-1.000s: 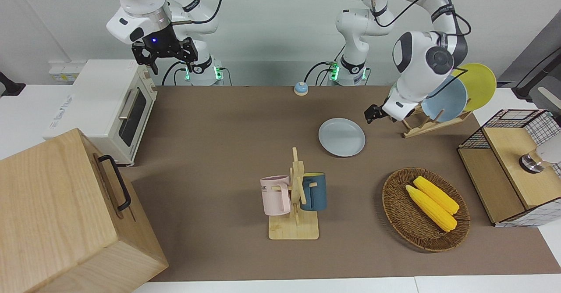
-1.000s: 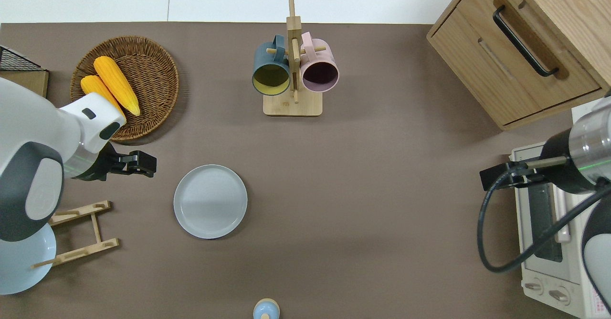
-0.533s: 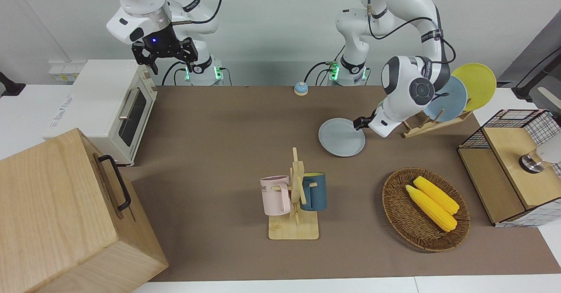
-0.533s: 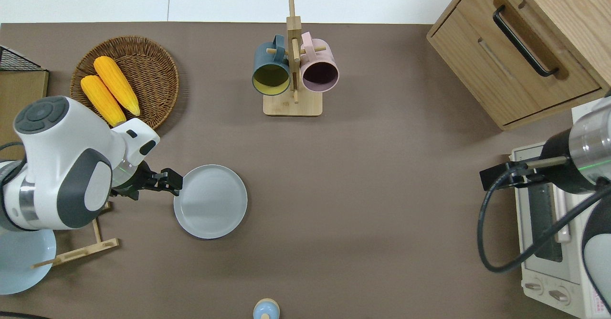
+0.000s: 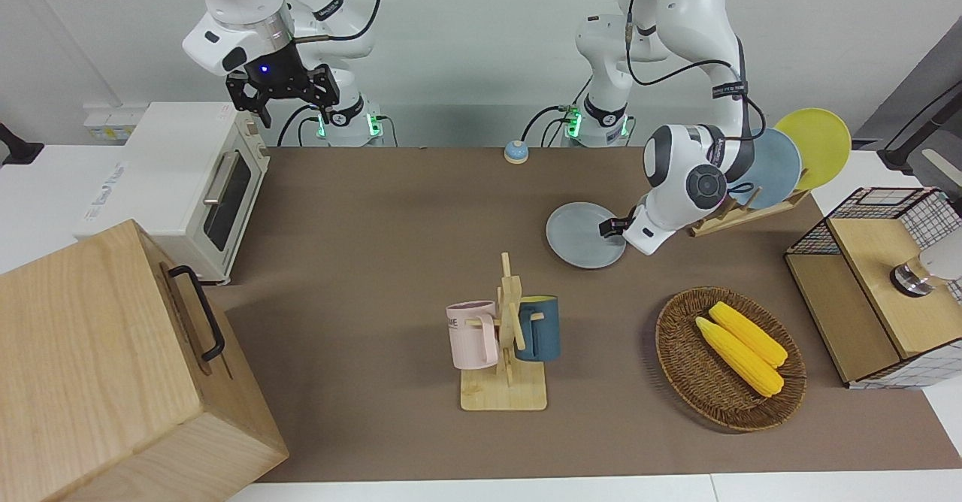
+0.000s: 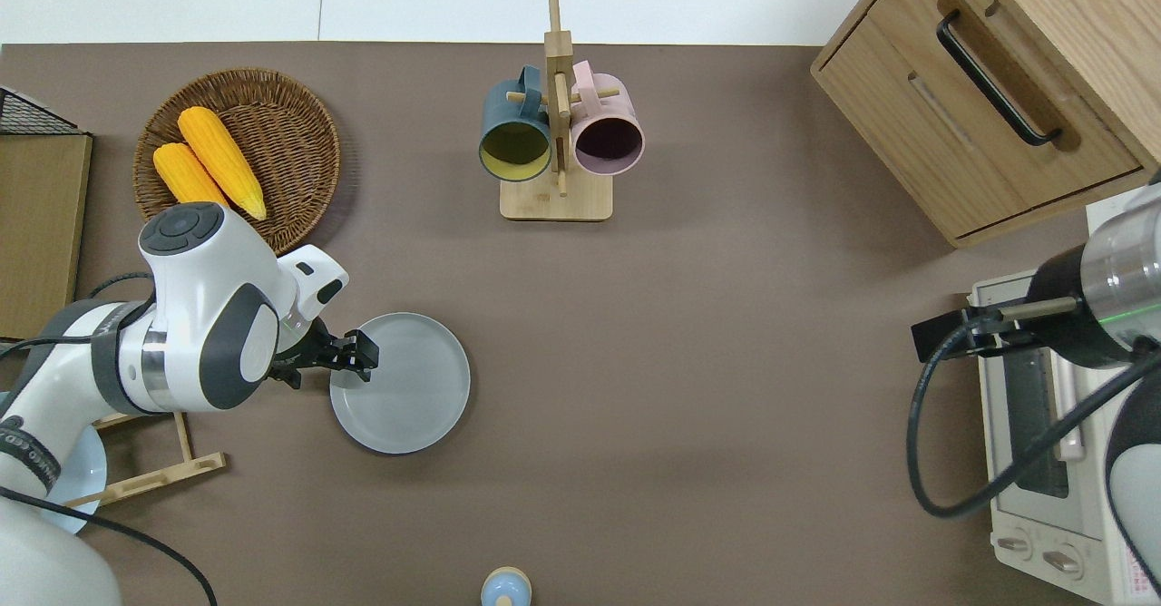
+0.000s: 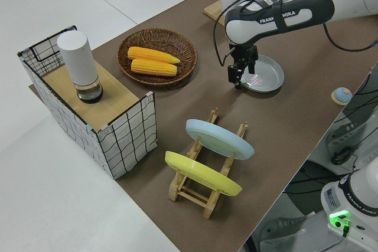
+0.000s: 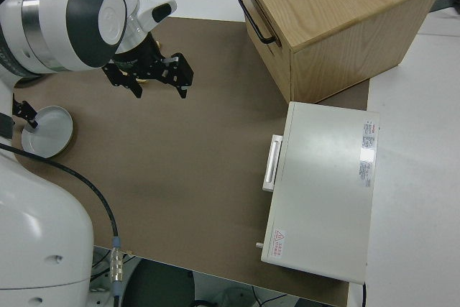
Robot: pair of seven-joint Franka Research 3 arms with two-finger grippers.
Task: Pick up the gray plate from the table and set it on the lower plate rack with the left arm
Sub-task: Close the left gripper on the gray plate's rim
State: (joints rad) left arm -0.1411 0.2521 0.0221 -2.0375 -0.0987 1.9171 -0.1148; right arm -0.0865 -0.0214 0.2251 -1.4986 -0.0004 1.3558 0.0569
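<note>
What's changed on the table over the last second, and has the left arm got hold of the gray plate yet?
The left end effector came down to the gray plate, now over its rim on the left arm's side. No grip is visible; the plate lies flat in the same spot on the table. The lower plate rack, its light-blue plate and yellow plate, both mugs and the parked right arm are unchanged.

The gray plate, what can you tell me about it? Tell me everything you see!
The gray plate is round, plain, pale bluish-gray, with a shallow raised rim and a smooth, slightly shiny face. It lies flat and empty on the brown mat, nearer its middle than the basket and the rack. The left gripper sits low at its edge toward the left arm's end, fingers open; whether they touch the rim cannot be told.
</note>
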